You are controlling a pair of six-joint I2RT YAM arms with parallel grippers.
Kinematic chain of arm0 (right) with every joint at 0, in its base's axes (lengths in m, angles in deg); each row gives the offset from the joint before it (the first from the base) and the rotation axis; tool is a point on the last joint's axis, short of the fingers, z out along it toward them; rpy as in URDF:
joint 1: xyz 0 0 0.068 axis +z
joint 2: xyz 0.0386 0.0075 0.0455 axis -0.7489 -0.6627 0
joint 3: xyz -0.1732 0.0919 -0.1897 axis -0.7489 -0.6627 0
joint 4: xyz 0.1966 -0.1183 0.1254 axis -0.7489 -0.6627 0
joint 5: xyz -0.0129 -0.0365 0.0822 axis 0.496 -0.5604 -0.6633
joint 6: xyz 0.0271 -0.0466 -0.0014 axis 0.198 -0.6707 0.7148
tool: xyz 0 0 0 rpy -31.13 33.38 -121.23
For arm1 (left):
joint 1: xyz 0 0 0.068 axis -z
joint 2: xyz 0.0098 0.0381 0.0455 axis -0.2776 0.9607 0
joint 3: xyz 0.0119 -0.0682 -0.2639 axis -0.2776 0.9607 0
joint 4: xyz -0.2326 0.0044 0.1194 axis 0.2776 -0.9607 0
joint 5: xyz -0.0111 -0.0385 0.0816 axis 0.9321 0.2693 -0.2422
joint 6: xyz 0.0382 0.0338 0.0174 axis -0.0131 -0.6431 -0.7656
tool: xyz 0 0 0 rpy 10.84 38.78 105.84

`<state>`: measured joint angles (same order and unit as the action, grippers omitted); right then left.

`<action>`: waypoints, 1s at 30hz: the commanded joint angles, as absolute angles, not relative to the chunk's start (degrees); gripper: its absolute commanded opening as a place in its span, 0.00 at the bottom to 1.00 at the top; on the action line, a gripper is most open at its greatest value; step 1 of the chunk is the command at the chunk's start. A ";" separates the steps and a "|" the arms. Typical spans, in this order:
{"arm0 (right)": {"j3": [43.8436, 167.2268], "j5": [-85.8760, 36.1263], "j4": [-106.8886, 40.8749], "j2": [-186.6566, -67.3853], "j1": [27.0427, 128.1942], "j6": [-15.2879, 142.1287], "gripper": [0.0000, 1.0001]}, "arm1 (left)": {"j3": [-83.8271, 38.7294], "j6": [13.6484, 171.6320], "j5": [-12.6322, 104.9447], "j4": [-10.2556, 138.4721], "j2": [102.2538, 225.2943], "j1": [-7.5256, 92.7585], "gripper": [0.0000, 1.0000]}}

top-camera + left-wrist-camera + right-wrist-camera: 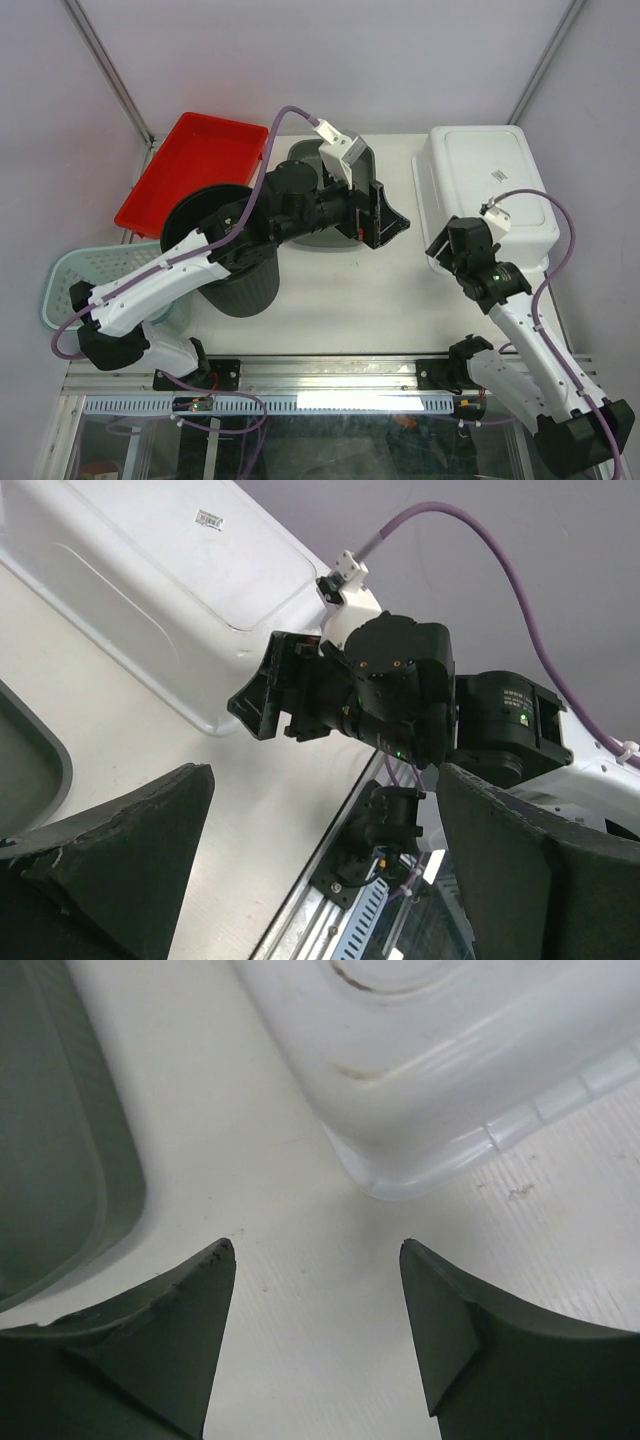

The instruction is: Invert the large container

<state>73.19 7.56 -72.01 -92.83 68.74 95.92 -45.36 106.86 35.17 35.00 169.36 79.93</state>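
The left tool [390, 215] and right tool [318, 1250] stand open and empty, the right beside the upside-down white container [490, 190]

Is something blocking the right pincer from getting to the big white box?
No, nothing that I can see. The right pincer is open, and only tabletop lies between it and the corner of the white box. The grey tray sits off to one side.
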 commanded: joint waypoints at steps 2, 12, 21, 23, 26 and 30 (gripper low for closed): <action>71.05 14.22 -73.64 -91.97 66.13 100.08 0.71 | -45.56 106.93 34.89 37.40 169.04 80.67 0.99; 68.56 -4.41 -59.02 -92.01 48.00 84.14 0.66 | -42.25 107.06 33.59 37.40 169.84 80.67 0.99; 75.24 -12.24 -48.20 -105.54 41.96 80.74 0.60 | -45.21 106.23 31.05 34.03 176.58 80.71 0.99; 76.91 -11.96 -46.45 -108.23 41.55 80.48 0.60 | -44.68 106.52 31.31 33.90 177.06 80.71 0.99; 79.10 -11.51 -45.54 -110.55 41.01 79.84 0.59 | -43.48 106.89 31.69 33.89 177.14 80.71 0.99; 79.27 -11.65 -48.34 -108.28 40.77 79.70 0.60 | -42.25 106.90 31.10 33.92 177.00 80.72 0.99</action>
<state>76.53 -10.91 -51.42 -111.26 41.42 81.14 -42.78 107.19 31.98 32.07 178.25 79.95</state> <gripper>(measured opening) 0.597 0.990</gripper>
